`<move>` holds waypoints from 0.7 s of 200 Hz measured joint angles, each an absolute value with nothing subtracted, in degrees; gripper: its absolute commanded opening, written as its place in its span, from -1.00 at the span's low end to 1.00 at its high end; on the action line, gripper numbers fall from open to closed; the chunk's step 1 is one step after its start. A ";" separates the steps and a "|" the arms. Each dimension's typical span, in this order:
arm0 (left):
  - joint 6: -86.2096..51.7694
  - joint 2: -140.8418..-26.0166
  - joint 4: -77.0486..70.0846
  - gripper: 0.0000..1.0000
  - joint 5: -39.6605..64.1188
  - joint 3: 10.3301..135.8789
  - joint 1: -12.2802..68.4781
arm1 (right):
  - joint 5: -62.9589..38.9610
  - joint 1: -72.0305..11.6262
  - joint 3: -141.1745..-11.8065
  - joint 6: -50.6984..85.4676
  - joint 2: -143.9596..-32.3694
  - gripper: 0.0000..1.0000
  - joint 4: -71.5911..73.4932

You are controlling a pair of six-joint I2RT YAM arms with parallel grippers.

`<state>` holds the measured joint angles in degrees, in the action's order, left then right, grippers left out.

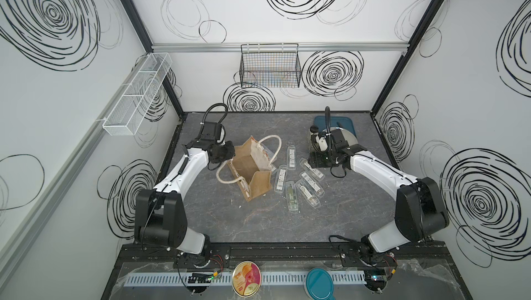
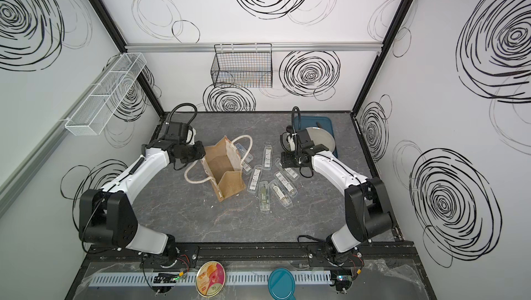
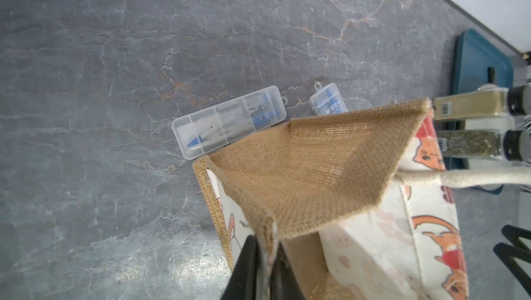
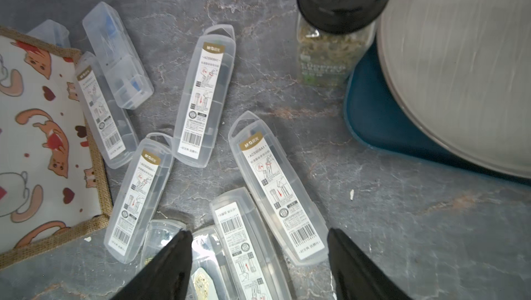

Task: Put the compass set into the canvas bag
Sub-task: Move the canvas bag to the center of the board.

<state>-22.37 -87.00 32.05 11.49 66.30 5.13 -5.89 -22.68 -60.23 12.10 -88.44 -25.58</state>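
The canvas bag (image 1: 250,166) stands open at mid-table in both top views, tan burlap with cream cat-print panels (image 4: 43,140) and white rope handles (image 1: 274,146). My left gripper (image 3: 265,267) is shut on the burlap rim at the bag's left corner, the edge pinched between its black fingers. Several clear compass set cases (image 1: 291,156) lie scattered right of the bag. Two more cases (image 3: 230,123) lie against its far side. My right gripper (image 4: 258,255) hangs open above the cases, with one labelled case (image 4: 238,244) between its fingers' lines but untouched.
A teal tray (image 1: 344,123) with a grey plate (image 4: 459,68) sits at the back right, and spice jars (image 4: 330,51) stand beside it. A black wire basket (image 1: 270,65) hangs on the back wall and a white mesh one (image 1: 138,94) on the left wall.
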 measured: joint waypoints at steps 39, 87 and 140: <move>-20.29 -85.41 33.98 0.45 9.76 67.83 5.13 | -4.51 -22.65 -59.11 12.19 -88.47 0.56 -26.17; -21.30 -74.11 37.01 0.54 4.40 66.65 5.48 | -2.96 -22.59 -59.11 11.55 -90.08 0.55 -26.39; -26.61 -64.95 38.02 0.54 0.93 58.70 13.23 | -2.96 -22.59 -59.13 10.63 -92.31 0.51 -26.65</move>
